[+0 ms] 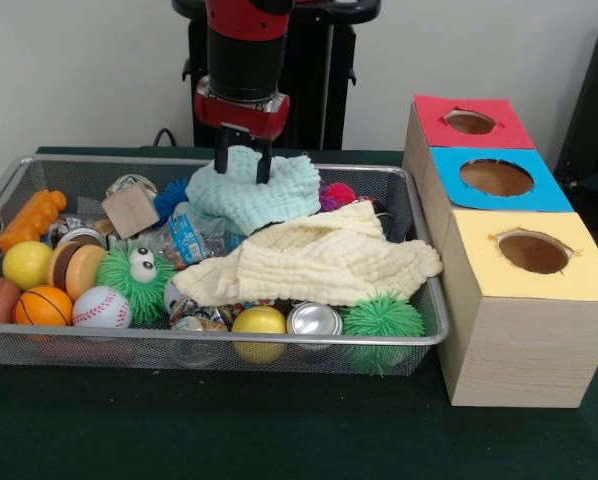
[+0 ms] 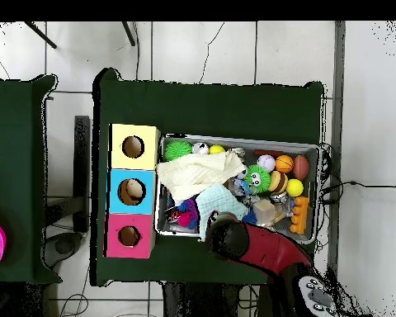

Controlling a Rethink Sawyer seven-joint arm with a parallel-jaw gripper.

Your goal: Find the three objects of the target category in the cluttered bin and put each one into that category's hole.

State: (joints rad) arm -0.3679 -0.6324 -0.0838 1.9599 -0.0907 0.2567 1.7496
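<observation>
Wide silver wire-mesh bin (image 1: pixel 409 335) on the green desk, long axis side to side, directly beneath the gripper (image 1: pixel 244 165) | gripper open on the pale mint waffle-knit cloth (image 1: pixel 279 195) heaped atop the clutter | cream cloth (image 1: pixel 319 262) just in front of it

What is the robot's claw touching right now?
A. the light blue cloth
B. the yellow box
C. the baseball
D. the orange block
A. In the front view the claw is down on the light blue cloth at the back of the bin, its fingers pressed into the top of the fabric on either side of a bunched fold.
</observation>
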